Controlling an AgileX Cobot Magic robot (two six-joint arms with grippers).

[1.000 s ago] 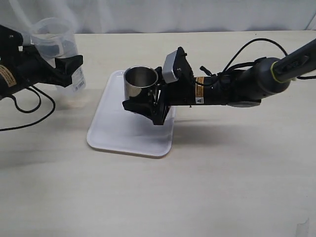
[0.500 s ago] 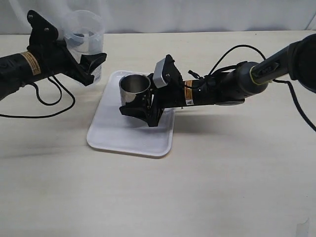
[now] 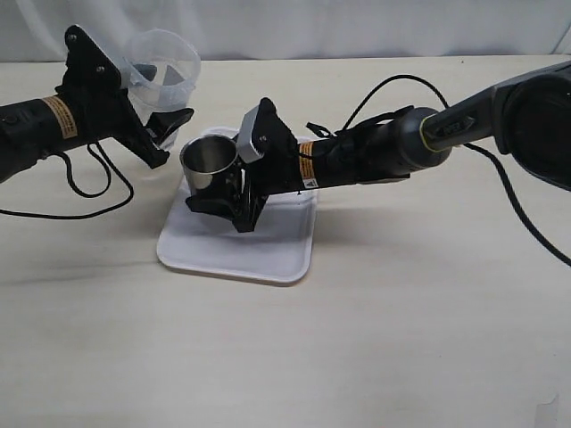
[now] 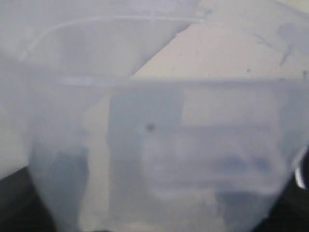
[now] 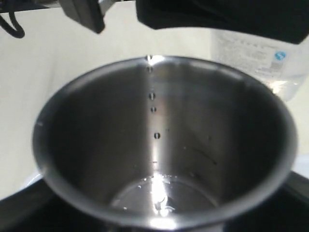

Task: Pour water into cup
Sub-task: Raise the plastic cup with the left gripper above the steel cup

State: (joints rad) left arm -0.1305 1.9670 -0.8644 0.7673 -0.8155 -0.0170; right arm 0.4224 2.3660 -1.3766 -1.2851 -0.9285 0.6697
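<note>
Pale wood-grain table [image 3: 401, 339], flat and matte. One white rectangular tray [image 3: 223, 254] with rounded corners lies flat on it, left of centre, slightly skewed. Black cable [image 3: 62, 212] loops on the surface at far left. A second cable [image 3: 526, 223] trails on the right side.

Bright, even light, seems to come from overhead toward 12 o'clock. In ext. view soft shadows fall at 6 o'clock of tray [image 3: 192, 250] & right arm [image 3: 375, 156] onto table [image 3: 401, 357]; that view's sharp. Left wrist view: all milky blur, beaker [image 4: 154, 145] way out of focus. Right wrist view: cup [image 5: 96, 145] shows glare streak at 12, sparkle on its bottom, near rim soft.
</note>
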